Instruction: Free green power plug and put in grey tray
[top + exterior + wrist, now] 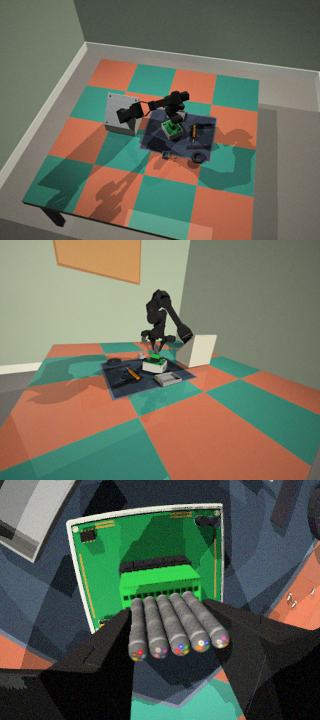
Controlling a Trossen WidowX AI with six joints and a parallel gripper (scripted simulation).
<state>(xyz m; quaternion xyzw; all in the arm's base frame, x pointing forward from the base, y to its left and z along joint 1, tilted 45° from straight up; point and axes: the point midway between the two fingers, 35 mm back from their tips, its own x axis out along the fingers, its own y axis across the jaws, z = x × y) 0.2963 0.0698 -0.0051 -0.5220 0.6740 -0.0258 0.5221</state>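
The green plug [155, 355] [160, 582] with its grey cables stands at the black socket [155, 359] [155, 563] on the green circuit board [100, 580] [162, 362]. Plug and socket meet with no clear gap; how deep the plug sits cannot be told. My gripper [156, 351] [167, 612] is above the board and shut on the plug, one finger at each side of it behind the cables' near end. The grey tray [173, 382] [54, 515] is empty and lies beside the board; in the top view the arm partly hides it.
The dark mat [152, 118] [121, 392] also bears an orange-handled screwdriver [194, 131] [133, 374], dark tools and a black tape ring [192, 157] [113, 364]. A small grey box [165, 157] [141, 356] stands at the mat's edge near small loose bits. A large pale box [202, 351] stands by the arm.
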